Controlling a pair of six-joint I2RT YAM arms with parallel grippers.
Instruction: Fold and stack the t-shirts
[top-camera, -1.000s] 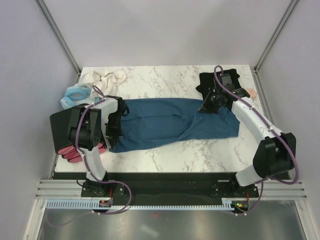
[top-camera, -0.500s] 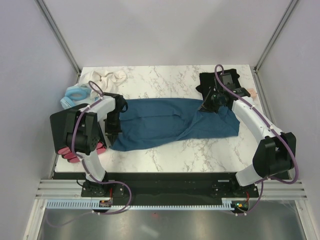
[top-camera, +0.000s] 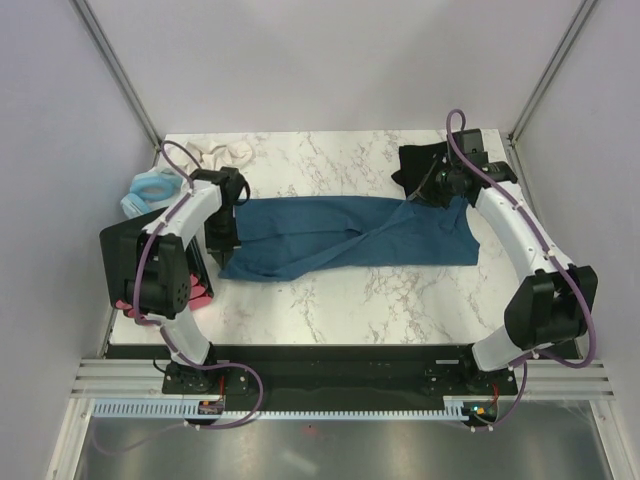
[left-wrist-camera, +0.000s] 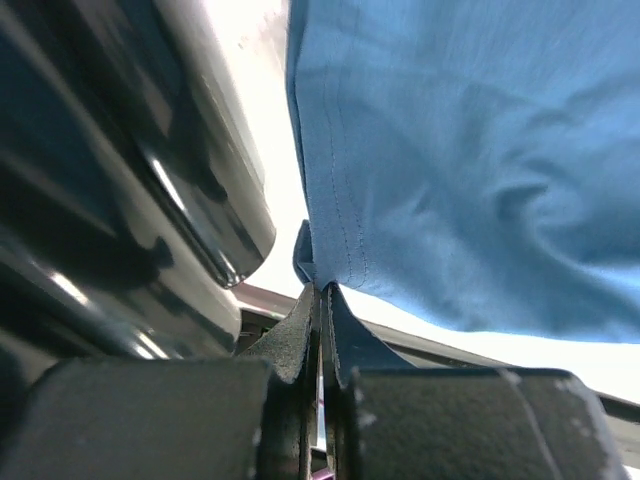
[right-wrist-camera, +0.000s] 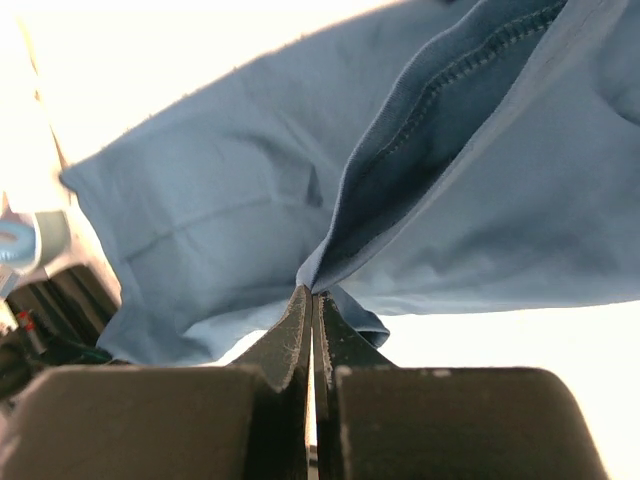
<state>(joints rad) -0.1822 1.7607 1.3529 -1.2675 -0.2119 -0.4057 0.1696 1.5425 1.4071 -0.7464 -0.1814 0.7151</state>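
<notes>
The teal-blue t-shirt (top-camera: 350, 235) stretches across the middle of the marble table (top-camera: 420, 300), pulled taut between both arms. My left gripper (top-camera: 228, 200) is shut on its left edge; in the left wrist view the hemmed cloth (left-wrist-camera: 460, 170) hangs from the pinched fingertips (left-wrist-camera: 320, 290). At the shirt's upper right corner my right gripper (top-camera: 440, 192) is shut on a fold of the same shirt (right-wrist-camera: 250, 200), which rises from the closed tips (right-wrist-camera: 311, 292). The black t-shirt (top-camera: 418, 165) lies folded at the back right, partly hidden behind the right arm.
A pale blue ring-shaped item (top-camera: 150, 190) and a cream cloth (top-camera: 222, 153) lie at the back left corner. Something pink (top-camera: 200, 290) sits by the left arm's elbow near the left edge. Metal frame posts (top-camera: 115, 70) bound the table.
Both grippers have moved toward the back of the table with the teal shirt, the right one also outward to the right. The shirt is now stretched flatter and longer between them.
</notes>
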